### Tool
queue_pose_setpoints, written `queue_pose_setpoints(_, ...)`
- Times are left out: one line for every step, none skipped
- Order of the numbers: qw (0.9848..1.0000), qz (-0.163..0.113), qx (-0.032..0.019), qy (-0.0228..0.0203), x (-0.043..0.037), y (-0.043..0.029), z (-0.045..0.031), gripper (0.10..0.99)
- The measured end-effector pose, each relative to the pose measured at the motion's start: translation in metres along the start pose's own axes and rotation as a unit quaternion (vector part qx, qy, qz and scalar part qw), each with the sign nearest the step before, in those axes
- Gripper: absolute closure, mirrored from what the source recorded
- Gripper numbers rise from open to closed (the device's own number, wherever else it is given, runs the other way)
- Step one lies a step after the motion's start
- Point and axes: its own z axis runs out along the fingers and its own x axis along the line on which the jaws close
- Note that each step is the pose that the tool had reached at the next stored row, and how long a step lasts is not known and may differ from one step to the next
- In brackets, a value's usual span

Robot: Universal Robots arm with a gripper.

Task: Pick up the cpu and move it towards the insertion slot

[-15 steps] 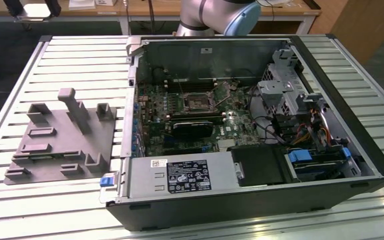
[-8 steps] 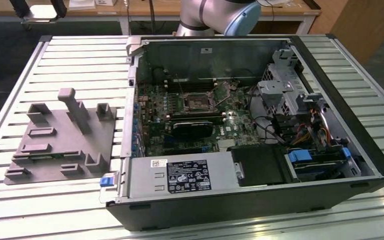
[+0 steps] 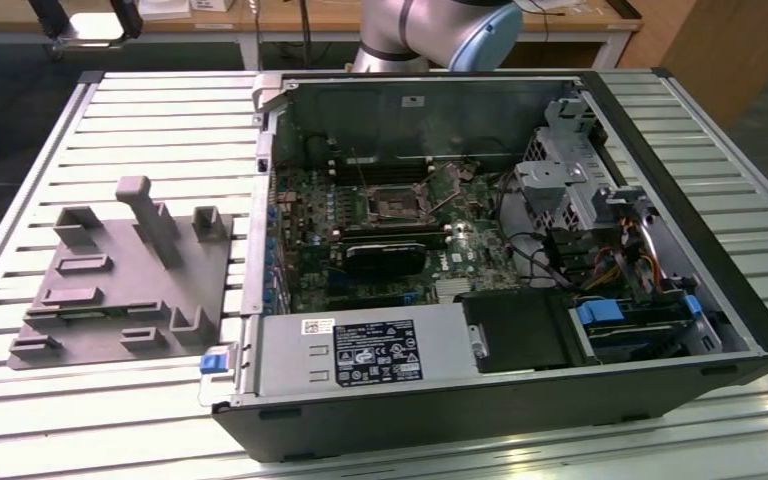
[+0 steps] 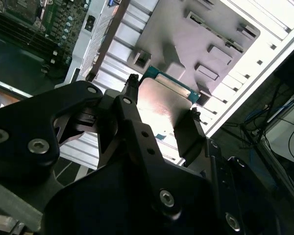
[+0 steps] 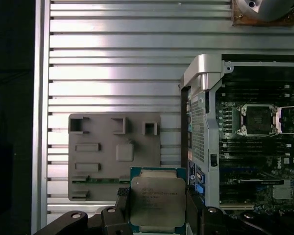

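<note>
One cpu (image 5: 158,203) is up off the fixture (image 5: 112,156), pinched between the gripper (image 5: 157,208) fingers on two opposite edges, silvery lid facing the first wrist view and its green rim showing all round. In the second wrist view the cpu (image 4: 169,98) sits flat between the two black fingers (image 4: 188,134), hanging above the grey fixture (image 4: 206,44) on the slatted table (image 4: 264,49). So the pick looks done, and the carry is on.

Off to one side sits the open computer case (image 5: 206,73), and inside it the slot (image 5: 257,120), a shiny square frame with a dark centre on the green board. In the exterior view the slot (image 3: 394,204) lies in the middle of the board, above the black fan shroud (image 3: 384,257), with the fixture (image 3: 124,280) well apart on the exterior view's left, outside the case wall (image 3: 261,240).

My read on doing this well: keep the chip level, keep the pinch steady on the edges, and stay high enough to clear that wall. Square the chip to the frame early, because a tilted chip will not seat on a socket
</note>
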Motion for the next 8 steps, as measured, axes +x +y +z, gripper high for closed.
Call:
queue_pose_setpoints(1.0,0.0,0.0,0.0,-0.0011,0.0,0.0003,0.545)
queue_pose_setpoints(1.0,0.0,0.0,0.0,-0.002,0.0,0.0006,0.545)
queue_pose_setpoints(1.0,0.0,0.0,0.0,-0.0029,0.0,0.0008,0.545)
queue_pose_setpoints(1.0,0.0,0.0,0.0,-0.0038,0.0,0.001,0.545)
queue_pose_setpoints(1.0,0.0,0.0,0.0,-0.0045,0.0,0.0012,0.545)
queue_pose_setpoints(1.0,0.0,0.0,0.0,-0.0052,0.0,0.0014,0.545)
queue_pose_setpoints(1.0,0.0,0.0,0.0,-0.0059,0.0,0.0016,0.545)
queue_pose_setpoints(1.0,0.0,0.0,0.0,-0.0067,0.0,0.0018,0.545)
